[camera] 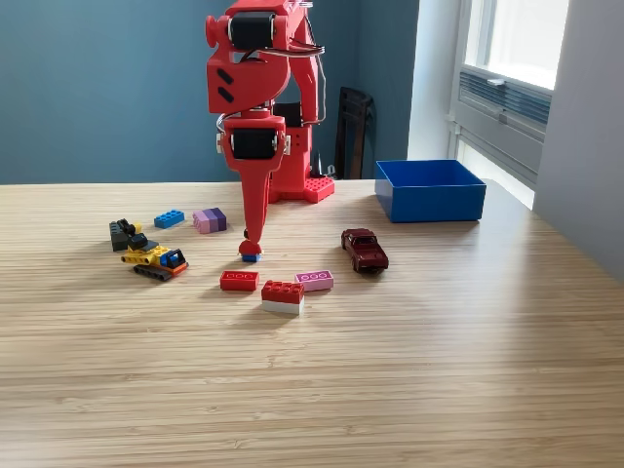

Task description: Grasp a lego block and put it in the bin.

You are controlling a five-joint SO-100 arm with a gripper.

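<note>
My red gripper (252, 234) points straight down near the middle of the table, its fingers tapering to a single tip with no gap visible. Just under the tip, a small lego block (251, 253) with a red top and blue base rests on the wood. Nearer the camera lie a red brick (239, 281), a red-on-white brick (283, 295) and a pink brick (314, 281). On the exterior view's left are a blue brick (169, 218) and a purple-pink block (210, 220). The blue bin (430, 189) stands at the back right, with nothing showing inside it.
A dark red toy car (365, 251) sits between the bricks and the bin. A yellow lego vehicle (156, 259) and a dark grey piece (122, 232) lie at the left. The arm's red base (297, 185) stands behind the gripper. A wall and window close off the right.
</note>
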